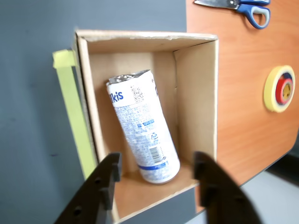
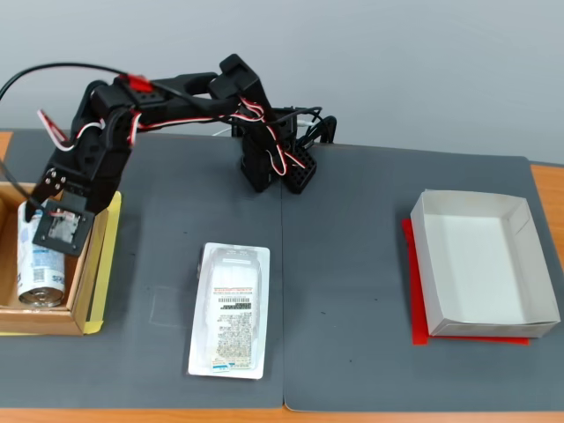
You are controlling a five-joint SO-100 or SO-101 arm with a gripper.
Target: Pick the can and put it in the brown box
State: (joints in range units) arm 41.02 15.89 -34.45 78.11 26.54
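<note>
The can (image 1: 142, 133) is white with light-blue print and a barcode. It lies on its side on the floor of the brown box (image 1: 198, 88), leaning along one wall. In the fixed view the can (image 2: 37, 269) lies in the brown box (image 2: 53, 322) at the table's left edge. My gripper (image 1: 158, 162) is open above the box, with its two black fingers spread wider than the can and not touching it. In the fixed view the gripper (image 2: 51, 222) hangs over the box's far half.
A flat white plastic tray pack (image 2: 229, 308) lies mid-mat. A white-grey shallow box (image 2: 480, 264) with red underneath sits at the right. Scissors (image 1: 243, 7) and a tape roll (image 1: 279, 88) lie on the wooden table. Yellow-green tape (image 1: 74, 112) runs along the box.
</note>
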